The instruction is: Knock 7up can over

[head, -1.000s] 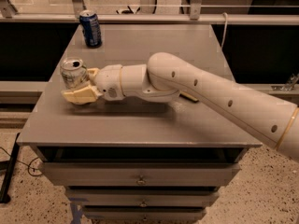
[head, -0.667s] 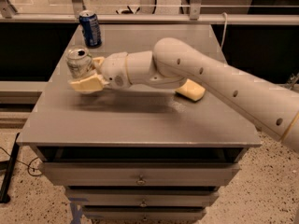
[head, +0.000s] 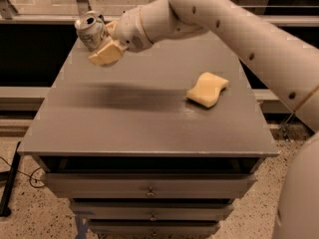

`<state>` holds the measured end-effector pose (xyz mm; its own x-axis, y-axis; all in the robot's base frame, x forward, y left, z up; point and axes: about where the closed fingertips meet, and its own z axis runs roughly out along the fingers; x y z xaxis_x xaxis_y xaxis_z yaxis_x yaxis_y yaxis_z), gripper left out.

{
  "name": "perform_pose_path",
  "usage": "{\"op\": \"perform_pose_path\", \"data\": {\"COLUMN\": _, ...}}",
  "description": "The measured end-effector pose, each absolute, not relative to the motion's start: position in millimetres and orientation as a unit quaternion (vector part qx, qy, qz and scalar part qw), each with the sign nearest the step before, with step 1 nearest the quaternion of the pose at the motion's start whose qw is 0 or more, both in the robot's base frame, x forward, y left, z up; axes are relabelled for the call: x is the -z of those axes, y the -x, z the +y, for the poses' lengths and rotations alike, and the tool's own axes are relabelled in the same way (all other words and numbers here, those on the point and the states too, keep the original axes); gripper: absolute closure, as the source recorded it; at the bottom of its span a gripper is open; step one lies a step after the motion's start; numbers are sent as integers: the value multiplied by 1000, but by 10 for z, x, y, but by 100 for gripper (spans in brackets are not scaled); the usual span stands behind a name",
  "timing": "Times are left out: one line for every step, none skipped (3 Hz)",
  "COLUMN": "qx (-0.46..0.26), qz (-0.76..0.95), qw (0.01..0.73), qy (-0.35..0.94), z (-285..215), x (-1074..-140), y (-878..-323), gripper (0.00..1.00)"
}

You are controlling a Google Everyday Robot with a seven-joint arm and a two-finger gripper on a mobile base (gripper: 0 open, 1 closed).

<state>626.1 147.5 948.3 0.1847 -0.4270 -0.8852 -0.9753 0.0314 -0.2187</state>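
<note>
Since a second ago the gripper (head: 103,42) has risen over the table (head: 149,128), its fingers closed on the tilted 7up can (head: 90,29); tipping is in hand, and next it likely needs laying down and releasing.

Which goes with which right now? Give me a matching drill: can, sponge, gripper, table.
1 can
2 sponge
3 gripper
4 table

A grey, drawers below
B silver, tilted
C yellow, lying on the table's right side
D far left, closed around the can

Pairs: 1-B, 2-C, 3-D, 4-A
</note>
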Motion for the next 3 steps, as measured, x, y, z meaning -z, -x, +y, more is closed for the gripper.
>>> {"op": "perform_pose_path", "data": {"qx": -224, "qz": 567, "qw": 383, "qy": 694, "z": 1355, "x": -9383, "y": -6445, "gripper": 100}}
{"op": "perform_pose_path", "data": {"qx": -138, "qz": 564, "qw": 278, "qy": 766, "z": 1098, "x": -9045, "y": -6466, "gripper": 100}}
{"op": "perform_pose_path", "data": {"qx": -82, "qz": 554, "qw": 175, "qy": 810, "z": 811, "x": -8721, "y": -6372, "gripper": 100}}
